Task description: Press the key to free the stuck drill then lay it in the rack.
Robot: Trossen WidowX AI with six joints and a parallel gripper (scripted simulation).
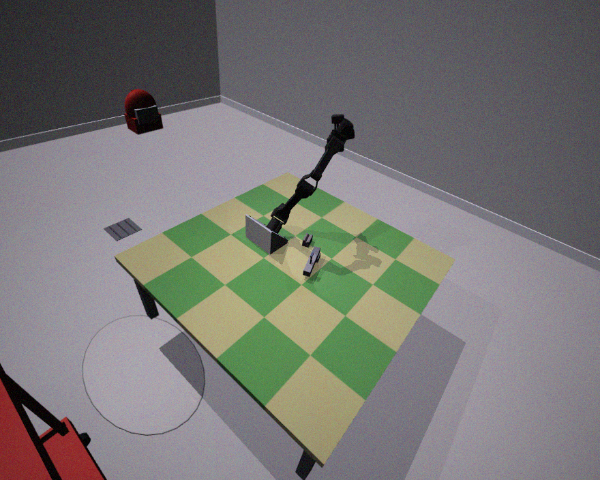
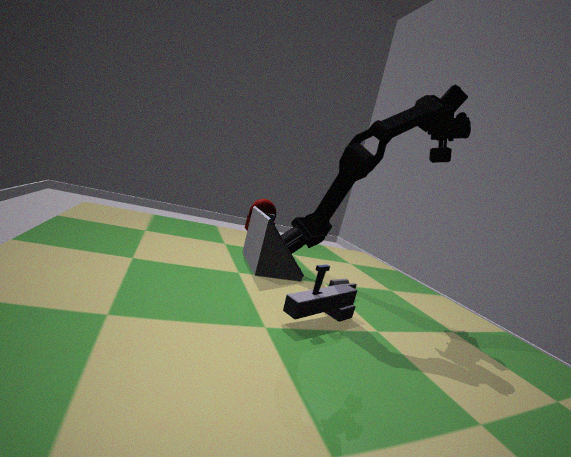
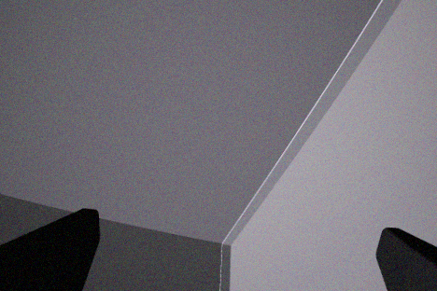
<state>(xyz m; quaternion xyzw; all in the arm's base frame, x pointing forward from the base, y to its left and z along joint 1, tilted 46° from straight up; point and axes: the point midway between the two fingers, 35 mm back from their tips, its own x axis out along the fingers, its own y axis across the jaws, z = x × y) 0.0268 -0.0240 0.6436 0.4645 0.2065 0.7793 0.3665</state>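
A long grey block [image 1: 307,271] [image 2: 300,304] sits near the middle of the table. A thin rod with a T-shaped top [image 2: 319,280] stands up from it and looks like the drill in its holder. A low dark piece [image 2: 341,312] juts from the block's near side; I cannot tell if it is the key. A small grey block [image 1: 307,240] lies behind and may be the rack; it is mostly hidden in the exterior view. My gripper [image 3: 242,235] is open and empty, with its fingers wide apart. It is high above and away from these blocks, facing wall and floor.
A wedge with a pale panel [image 1: 258,234] [image 2: 255,241] and dark sloping side stands beside the arm's base. The checkered table [image 1: 310,382] [image 2: 178,393] carries these things. A red domed object [image 1: 140,106] is beyond the table, and a red structure [image 1: 1,413] is at the lower left.
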